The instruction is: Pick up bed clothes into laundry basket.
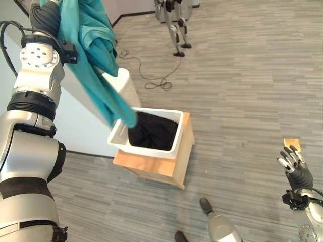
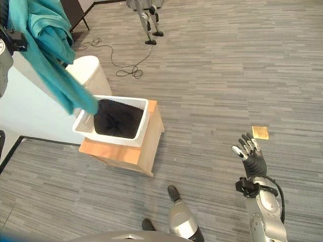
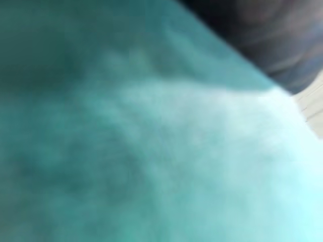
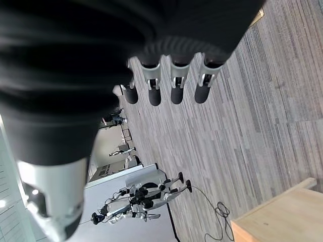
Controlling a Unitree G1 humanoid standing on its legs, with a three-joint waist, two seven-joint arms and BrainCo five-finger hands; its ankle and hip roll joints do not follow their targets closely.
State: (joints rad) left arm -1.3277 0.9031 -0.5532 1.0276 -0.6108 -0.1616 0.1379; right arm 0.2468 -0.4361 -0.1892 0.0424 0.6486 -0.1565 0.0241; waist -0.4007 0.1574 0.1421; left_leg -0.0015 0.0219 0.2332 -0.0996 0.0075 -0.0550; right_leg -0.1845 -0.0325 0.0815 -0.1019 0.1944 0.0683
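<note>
The teal garment (image 1: pixel 91 55) hung from the raised left arm, its lower end above the white laundry basket (image 1: pixel 171 146); whether the left fingers pinched it could not be told. Black clothes (image 1: pixel 151 132) lay inside the basket, which sat on a wooden box (image 1: pixel 166 169). The right hand (image 2: pixel 251 156) stood well apart, fingers spread, holding nothing. A white bin (image 2: pixel 93 73) stood behind the basket, and a second robot (image 1: pixel 176 25) farther back.

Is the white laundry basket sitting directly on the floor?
No. The white laundry basket sits on top of a wooden stand, with a black garment inside it.
</note>
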